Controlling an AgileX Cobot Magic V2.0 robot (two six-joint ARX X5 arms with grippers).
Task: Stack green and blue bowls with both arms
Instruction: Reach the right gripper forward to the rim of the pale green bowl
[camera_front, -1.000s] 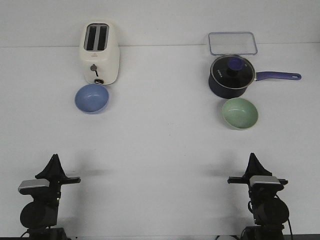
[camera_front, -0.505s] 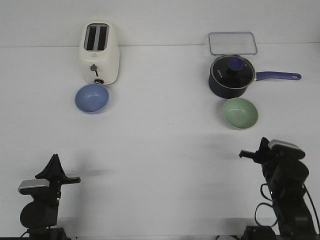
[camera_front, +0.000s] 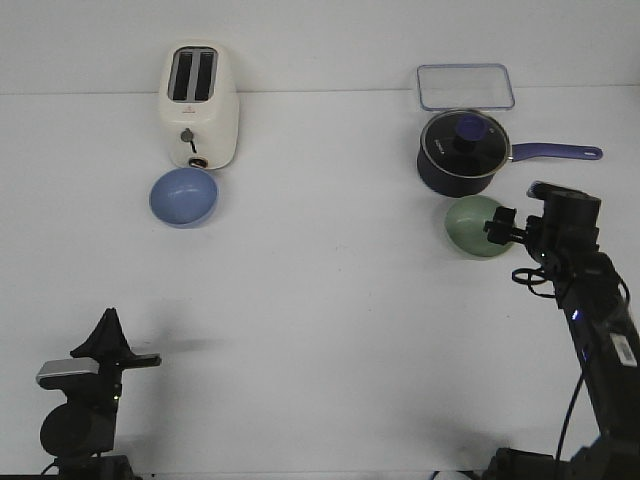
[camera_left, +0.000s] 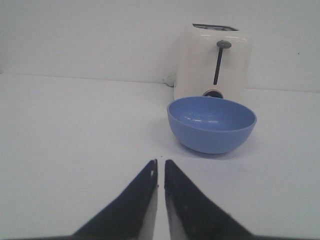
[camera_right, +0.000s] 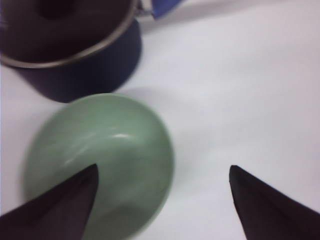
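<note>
left gripper (camera_left: 160, 172): low at the near left edge, tips pinched together on nothing
right gripper (camera_right: 162, 192): spread wide over the green bowl's right rim, one tip above the inside
green bowl (camera_front: 474, 226): right side, just in front of the saucepan (camera_front: 462, 152)
blue bowl (camera_front: 183, 196): far left, right in front of the toaster (camera_front: 201, 105)

The blue bowl (camera_front: 184, 196) sits right side up on the white desk (camera_front: 320, 300), just in front of a toaster (camera_front: 201, 105). The green bowl (camera_front: 472, 225) sits far away, just before a dark pot (camera_front: 463, 151).
</note>
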